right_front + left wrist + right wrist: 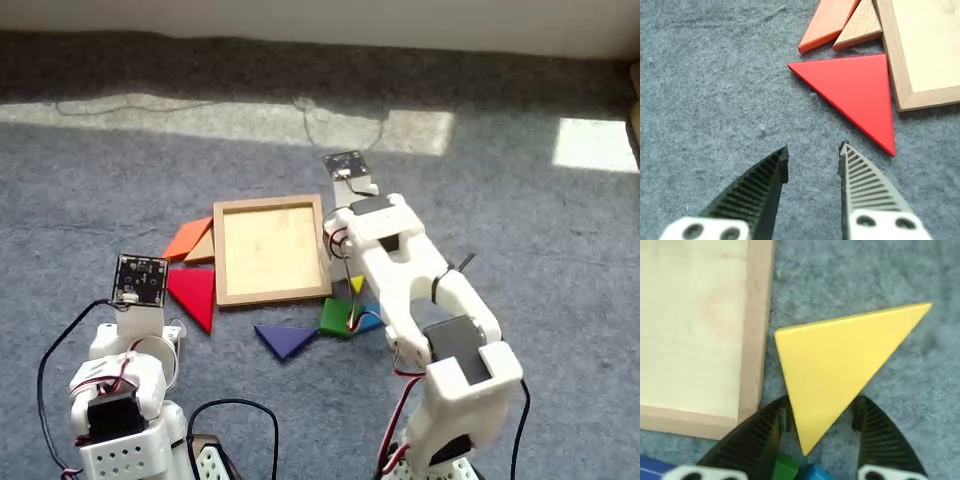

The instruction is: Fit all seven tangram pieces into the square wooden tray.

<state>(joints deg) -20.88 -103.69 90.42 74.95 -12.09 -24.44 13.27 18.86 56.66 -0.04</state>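
- You're at the first pick: the square wooden tray (756, 315) lies empty on the carpet, and the yellow triangle piece (840, 360) sits just beside its rim.
- Your right gripper (821, 402) has its jaws part open, straddling the triangle's corner. It looks part shut, a finger against each side of the piece.
- Next, you likely clamp, lift, and clear the rim.
- Your left gripper (813, 147) is released and empty, near the red triangle piece (855, 92).

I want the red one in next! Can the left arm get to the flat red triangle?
Probably yes. The left gripper is open just short of the flat red triangle piece, with only bare grey carpet between them and nothing lying on top of it.
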